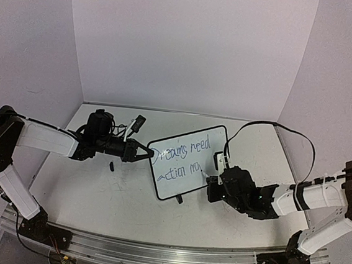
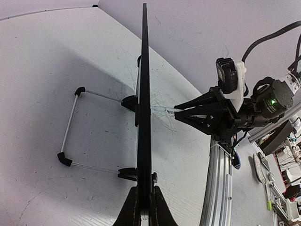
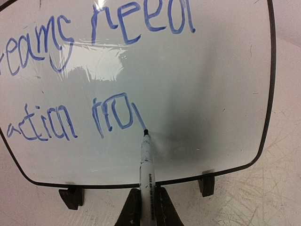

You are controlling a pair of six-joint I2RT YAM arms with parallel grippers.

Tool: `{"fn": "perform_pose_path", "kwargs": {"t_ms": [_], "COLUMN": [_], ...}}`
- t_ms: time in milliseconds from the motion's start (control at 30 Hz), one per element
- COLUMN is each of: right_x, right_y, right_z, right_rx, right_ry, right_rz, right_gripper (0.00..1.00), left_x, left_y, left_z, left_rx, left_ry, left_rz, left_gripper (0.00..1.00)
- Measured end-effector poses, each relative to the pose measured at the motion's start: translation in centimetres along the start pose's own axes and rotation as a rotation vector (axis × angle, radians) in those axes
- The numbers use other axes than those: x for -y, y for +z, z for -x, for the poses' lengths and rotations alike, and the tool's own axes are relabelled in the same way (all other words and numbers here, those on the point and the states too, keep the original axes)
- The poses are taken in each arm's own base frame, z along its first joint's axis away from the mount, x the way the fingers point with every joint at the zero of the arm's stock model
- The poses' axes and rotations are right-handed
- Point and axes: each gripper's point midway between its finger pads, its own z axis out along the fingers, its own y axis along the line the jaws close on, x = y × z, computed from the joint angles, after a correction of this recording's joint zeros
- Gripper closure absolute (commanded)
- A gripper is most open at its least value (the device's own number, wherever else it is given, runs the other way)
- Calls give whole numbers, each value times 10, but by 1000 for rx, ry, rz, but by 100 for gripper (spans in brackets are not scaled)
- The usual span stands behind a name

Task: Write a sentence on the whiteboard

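1. Glossy white rectangular whiteboard (image 1: 209,161) with a thin black frame stands upright mid-table (image 1: 95,193), its dark-blue handwritten sentence (image 1: 185,150) reading "Dreams need action no".
2. Left gripper (image 2: 143,211) pinches the board's left edge.
3. Right gripper (image 3: 146,209) clamps a slim white marker (image 3: 146,162), tip touching the board.

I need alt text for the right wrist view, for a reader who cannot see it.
The right claw holds a marker with its tip on the whiteboard, just after the blue handwritten words "action no". Above, the first line of the sentence reads "reams need", cut off at the left; two black feet show below the frame.
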Motion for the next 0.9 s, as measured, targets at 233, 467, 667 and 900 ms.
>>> {"fn": "perform_pose_path", "kwargs": {"t_ms": [233, 467, 667, 900], "right_x": [0, 0, 0, 3], "right_y": [0, 1, 2, 1], "right_z": [4, 27, 28, 22], "right_rx": [4, 53, 55, 49], "right_ry": [-6, 5, 5, 13], "right_rz": [-8, -27, -30, -28], "right_gripper": [100, 100, 100, 100], "left_x": [0, 0, 0, 0], "left_y": [0, 0, 0, 0], "left_z": [0, 0, 0, 0], "left_rx": [0, 0, 0, 0], "left_ry": [0, 0, 0, 0], "left_rz": [0, 0, 0, 0], "left_gripper": [100, 100, 100, 100]}}
